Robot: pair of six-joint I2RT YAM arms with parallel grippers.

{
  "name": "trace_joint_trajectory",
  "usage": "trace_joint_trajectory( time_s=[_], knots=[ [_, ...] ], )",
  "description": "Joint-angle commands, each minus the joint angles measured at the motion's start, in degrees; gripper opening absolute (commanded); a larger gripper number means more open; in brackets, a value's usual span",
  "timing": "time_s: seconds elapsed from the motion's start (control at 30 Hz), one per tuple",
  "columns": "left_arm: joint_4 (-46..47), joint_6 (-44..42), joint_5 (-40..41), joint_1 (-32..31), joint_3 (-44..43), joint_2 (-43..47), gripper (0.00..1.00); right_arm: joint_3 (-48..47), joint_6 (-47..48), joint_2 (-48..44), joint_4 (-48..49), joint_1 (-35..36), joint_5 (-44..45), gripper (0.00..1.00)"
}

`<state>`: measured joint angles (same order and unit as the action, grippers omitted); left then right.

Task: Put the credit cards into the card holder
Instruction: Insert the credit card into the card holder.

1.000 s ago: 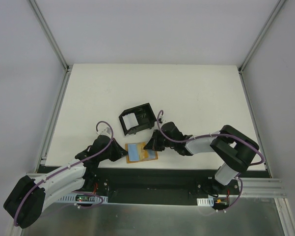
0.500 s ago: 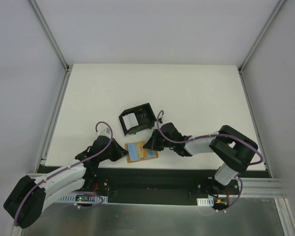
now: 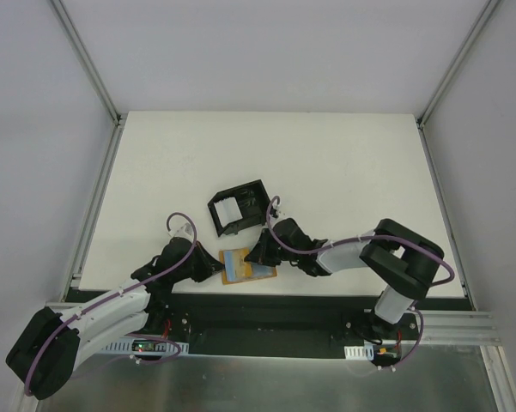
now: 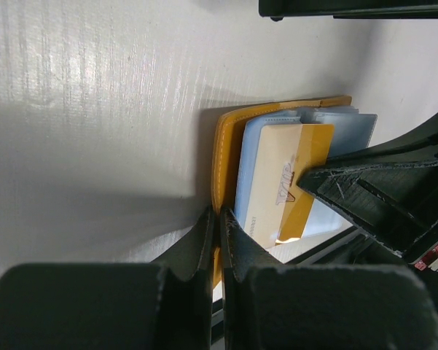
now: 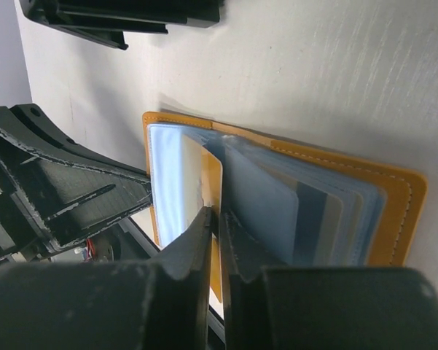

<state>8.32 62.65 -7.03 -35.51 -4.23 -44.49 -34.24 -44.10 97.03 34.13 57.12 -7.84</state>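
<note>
A tan-orange wallet [image 3: 247, 265] lies open near the table's front edge, its clear blue sleeves [image 5: 270, 208] fanned out. My left gripper [image 4: 219, 216] is shut on the wallet's orange cover [image 4: 224, 142] at its left edge. A cream and orange credit card [image 4: 280, 179] sticks out of a sleeve. My right gripper [image 5: 219, 216] is shut on that card's [image 5: 213, 182] edge. From above, the left gripper [image 3: 218, 268] and right gripper [image 3: 254, 255] face each other across the wallet. A black open box with a white ridged insert stands just behind them.
The table's front edge and the black base rail [image 3: 266, 309] run right below the wallet. White tabletop [image 3: 343, 172] stretches behind and to both sides of the black open box. Metal frame posts [image 3: 99, 86] flank the table.
My right arm has shifted a little to the left, bringing its gripper further over the wallet. The left arm and the wallet have stayed put.
</note>
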Motion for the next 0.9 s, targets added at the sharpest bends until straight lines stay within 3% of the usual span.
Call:
trace_joint_trajectory(
  time_s=[0.0, 0.17, 0.23, 0.87],
  knots=[
    [-1.64, 0.01, 0.79, 0.61, 2.29, -0.07, 0.0, -1.97, 2.69, -2.89, -6.95, 1.06, 2.82, 0.12],
    [-1.64, -0.16, 0.79, 0.61, 2.38, 0.02, 0.0, -4.16, 6.56, -7.9, -17.59, 0.97, 5.37, 0.31],
    [-1.72, -0.34, 0.7, 0.61, 2.3, -0.07, 0.0, -5.13, 7.35, -8.18, -19.62, 0.97, 5.2, 0.34],
    [-1.64, -0.69, 0.35, 0.61, 1.95, 0.02, 0.0, -14.54, 7.62, 0.52, -20.33, 3.43, -2.27, 0.36]
  ],
)
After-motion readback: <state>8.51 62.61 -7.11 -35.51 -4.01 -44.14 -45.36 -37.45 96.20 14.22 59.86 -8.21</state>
